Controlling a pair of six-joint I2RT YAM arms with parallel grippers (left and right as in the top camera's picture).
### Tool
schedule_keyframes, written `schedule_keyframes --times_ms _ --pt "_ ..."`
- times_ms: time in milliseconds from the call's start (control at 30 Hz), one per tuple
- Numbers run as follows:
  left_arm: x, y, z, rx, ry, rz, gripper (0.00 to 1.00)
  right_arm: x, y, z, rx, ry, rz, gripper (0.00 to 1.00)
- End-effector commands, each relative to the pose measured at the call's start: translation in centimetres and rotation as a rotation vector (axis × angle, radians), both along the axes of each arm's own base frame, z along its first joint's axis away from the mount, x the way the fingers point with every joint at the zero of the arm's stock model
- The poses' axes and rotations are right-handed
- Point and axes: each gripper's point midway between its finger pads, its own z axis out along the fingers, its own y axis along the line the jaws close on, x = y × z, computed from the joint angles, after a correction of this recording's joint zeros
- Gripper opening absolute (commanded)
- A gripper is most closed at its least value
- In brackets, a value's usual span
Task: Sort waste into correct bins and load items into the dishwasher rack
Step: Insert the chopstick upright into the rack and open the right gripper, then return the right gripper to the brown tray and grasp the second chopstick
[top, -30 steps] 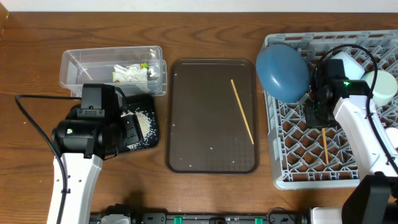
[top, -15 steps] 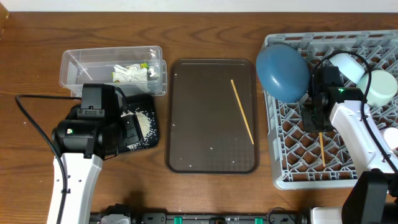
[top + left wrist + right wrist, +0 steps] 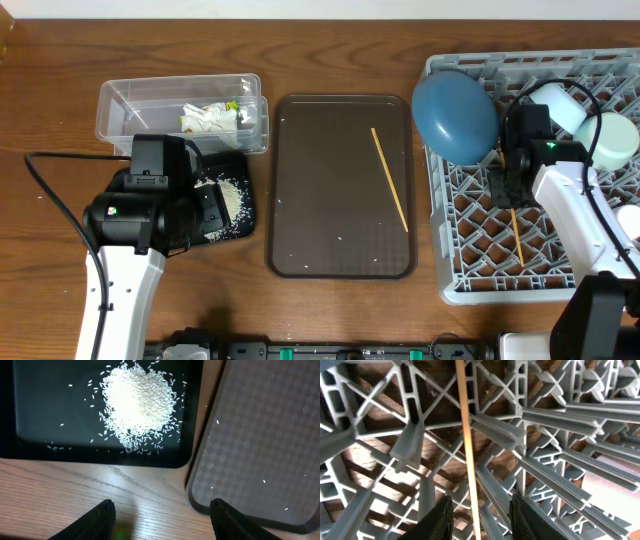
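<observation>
1. Rack [image 3: 470,262]: grey, right side of the table [image 3: 330,55]. Holds 1 blue dish [image 3: 455,112] at its rear left corner, 2 pale cups [image 3: 556,100], 1 mint bowl [image 3: 612,140], and 1 chopstick [image 3: 466,445] lying on the grid.
2. Right gripper [image 3: 480,517]: low over the grid, jaws apart with that chopstick between them, gaps on both sides.
3. Brown tray [image 3: 320,200]: centre; 1 second chopstick [image 3: 390,178] lies diagonally on it.
4. Black tray [image 3: 100,455]: 1 rice heap [image 3: 139,402].
5. Clear tub [image 3: 130,105]: crumpled tissue [image 3: 205,120], yellow wrapper [image 3: 232,105].
6. Left gripper [image 3: 162,520]: jaws apart, empty, over bare table.
</observation>
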Motion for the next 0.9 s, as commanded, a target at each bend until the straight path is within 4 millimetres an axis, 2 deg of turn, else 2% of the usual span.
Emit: schedule_keyframes --times_ms 0,200,300,400,533,600,700,867 --pt "0.0 0.3 -0.2 0.007 0.008 0.011 0.64 -0.3 1.2 -0.7 0.07 0.012 -0.002 0.34" --pt "0.0 0.3 -0.2 0.007 0.008 0.011 0.64 0.6 2.6 -0.1 0.151 -0.031 0.013 0.32" --pt "0.0 0.3 -0.2 0.007 0.008 0.011 0.64 1.6 3.6 1.5 0.208 -0.09 0.029 0.32" --pt "0.0 0.3 -0.2 0.007 0.008 0.011 0.64 2.9 5.1 4.1 0.296 -0.185 0.046 0.33" --pt "0.0 0.3 -0.2 0.007 0.007 0.011 0.64 4.7 9.1 7.9 0.476 -0.336 0.144 0.39" --pt "0.0 0.3 -0.2 0.007 0.007 0.011 0.64 5.1 10.5 9.0 0.5 -0.377 0.191 0.4" --pt "0.0 0.3 -0.2 0.007 0.008 0.011 0.64 5.2 12.8 9.6 0.512 -0.395 0.261 0.42" --pt "0.0 0.3 -0.2 0.007 0.007 0.011 0.64 4.8 17.7 9.1 0.538 -0.37 0.395 0.44"
